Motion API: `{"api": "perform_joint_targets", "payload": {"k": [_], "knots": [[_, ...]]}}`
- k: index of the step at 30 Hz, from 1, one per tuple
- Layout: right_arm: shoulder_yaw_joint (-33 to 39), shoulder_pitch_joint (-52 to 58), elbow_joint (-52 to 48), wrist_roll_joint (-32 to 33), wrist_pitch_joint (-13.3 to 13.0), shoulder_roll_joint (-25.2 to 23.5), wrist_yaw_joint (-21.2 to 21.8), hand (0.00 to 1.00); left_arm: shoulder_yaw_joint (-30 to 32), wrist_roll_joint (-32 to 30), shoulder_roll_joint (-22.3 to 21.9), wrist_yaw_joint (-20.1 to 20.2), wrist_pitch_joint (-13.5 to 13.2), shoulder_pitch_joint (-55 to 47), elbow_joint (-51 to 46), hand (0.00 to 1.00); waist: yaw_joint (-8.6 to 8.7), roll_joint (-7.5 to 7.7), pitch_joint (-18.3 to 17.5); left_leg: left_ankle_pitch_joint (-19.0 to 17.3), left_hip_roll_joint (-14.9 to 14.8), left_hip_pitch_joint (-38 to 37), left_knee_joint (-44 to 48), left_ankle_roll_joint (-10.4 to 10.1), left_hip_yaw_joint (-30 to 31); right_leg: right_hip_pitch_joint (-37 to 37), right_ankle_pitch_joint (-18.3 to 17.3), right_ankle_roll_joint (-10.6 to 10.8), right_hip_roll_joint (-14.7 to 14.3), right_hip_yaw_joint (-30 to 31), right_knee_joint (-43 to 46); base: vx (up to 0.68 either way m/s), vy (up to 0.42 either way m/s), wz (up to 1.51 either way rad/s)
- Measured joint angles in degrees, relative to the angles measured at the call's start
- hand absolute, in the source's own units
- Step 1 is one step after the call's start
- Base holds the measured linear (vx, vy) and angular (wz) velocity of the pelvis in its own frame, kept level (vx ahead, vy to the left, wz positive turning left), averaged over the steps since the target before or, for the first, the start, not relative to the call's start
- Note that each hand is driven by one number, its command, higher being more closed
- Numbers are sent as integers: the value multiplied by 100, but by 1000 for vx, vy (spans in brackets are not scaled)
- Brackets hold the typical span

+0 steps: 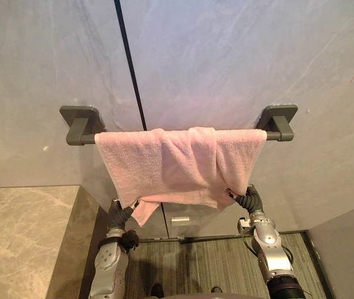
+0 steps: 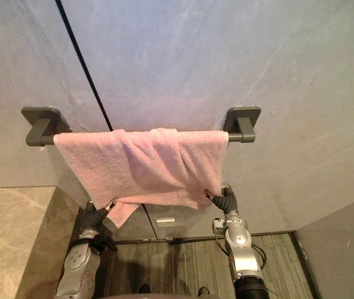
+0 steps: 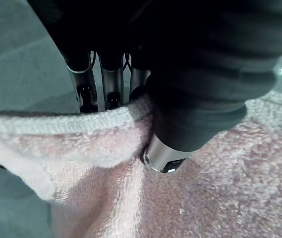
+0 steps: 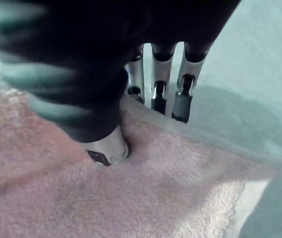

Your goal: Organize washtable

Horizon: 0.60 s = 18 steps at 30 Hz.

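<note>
Towels: one pink towel (image 1: 177, 165), draped over the bar and bunched into folds near its middle, its lower edge hanging unevenly.

Bars: one dark grey towel bar (image 1: 275, 135), horizontal on the far wall (image 1: 226, 56), held by two brackets, a left bracket (image 1: 82, 123) and a right bracket (image 1: 278, 118).

Hands: two, both raised to the towel's lower edge.

Left hand: the left hand (image 1: 119, 215) was at the towel's lower left corner, clamped on the cloth.

Right hand: the right hand (image 1: 249, 200) was at the towel's lower right corner, likewise clamped on the cloth.

Where the towel was: on the bar, covering almost its full length between the brackets, with each bottom corner pinched by a hand.

Surroundings: one dark vertical seam (image 1: 132, 68) ran down the wall behind the towel's left part. One marbled countertop (image 1: 27, 237) lay at the near left. Striped grey floor (image 1: 214, 261) lay below the towel, between the arms.

Head views: these gave the whole arrangement, with bar, brackets, towel and both arms together. In the right eye view the bar sat further left.

Left wrist view: from close up, the thumb (image 3: 165, 156) pressed on the towel's front face while the fingers (image 3: 112, 84) went behind its hemmed edge.

Right wrist view: the same pinch from the other side, with the right thumb (image 4: 106, 148) on the front of the cloth and the right fingers (image 4: 183, 101) behind the edge.
</note>
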<state>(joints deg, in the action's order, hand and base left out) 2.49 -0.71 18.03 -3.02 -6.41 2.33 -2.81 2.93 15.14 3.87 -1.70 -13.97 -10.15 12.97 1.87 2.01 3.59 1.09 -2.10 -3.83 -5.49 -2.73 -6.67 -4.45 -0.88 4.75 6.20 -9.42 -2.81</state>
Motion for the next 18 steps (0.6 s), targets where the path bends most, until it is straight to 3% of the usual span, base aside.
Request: {"api": "perform_joint_targets", "payload": {"k": [18], "knots": [[2,540,394,-192,102,-9,-84,0,-2,102,89,-212,240,-386,486,0,17,39,40,1,-1,-31,3,0,-2,-49,42,-13,-4,-7,-58,-17,-9,0]]}}
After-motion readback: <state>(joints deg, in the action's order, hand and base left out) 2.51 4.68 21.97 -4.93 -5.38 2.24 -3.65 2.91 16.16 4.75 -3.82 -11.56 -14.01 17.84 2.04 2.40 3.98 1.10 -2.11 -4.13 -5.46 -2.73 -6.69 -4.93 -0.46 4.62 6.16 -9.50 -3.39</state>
